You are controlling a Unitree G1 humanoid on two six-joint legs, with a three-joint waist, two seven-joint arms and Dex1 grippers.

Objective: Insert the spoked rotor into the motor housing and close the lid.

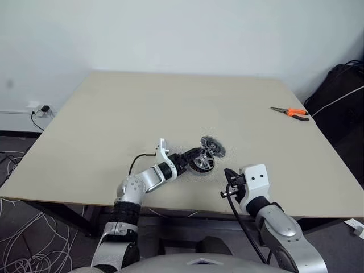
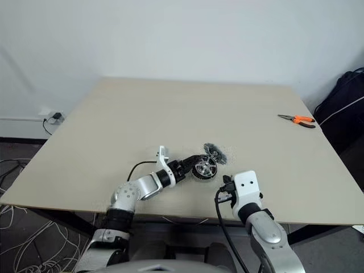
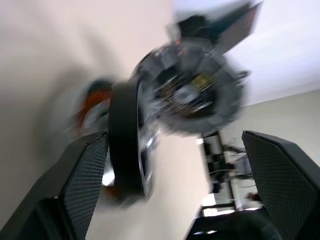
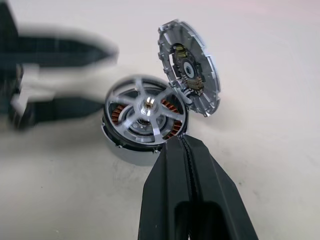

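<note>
One spoked rotor (image 4: 145, 112) sitting raised on motor housing (image 4: 125, 147), lid (image 4: 192, 75) tilted up, left gripper (image 1: 185, 161) wide, right gripper (image 4: 186, 150) closed empty.

A plain beige table (image 1: 142, 108) carries the motor housing (image 4: 122, 145) near its front edge, about midway along, with the lid (image 4: 200, 65) tilted up against it. Orange-handled pliers (image 1: 291, 112) lie near the right edge.
</note>
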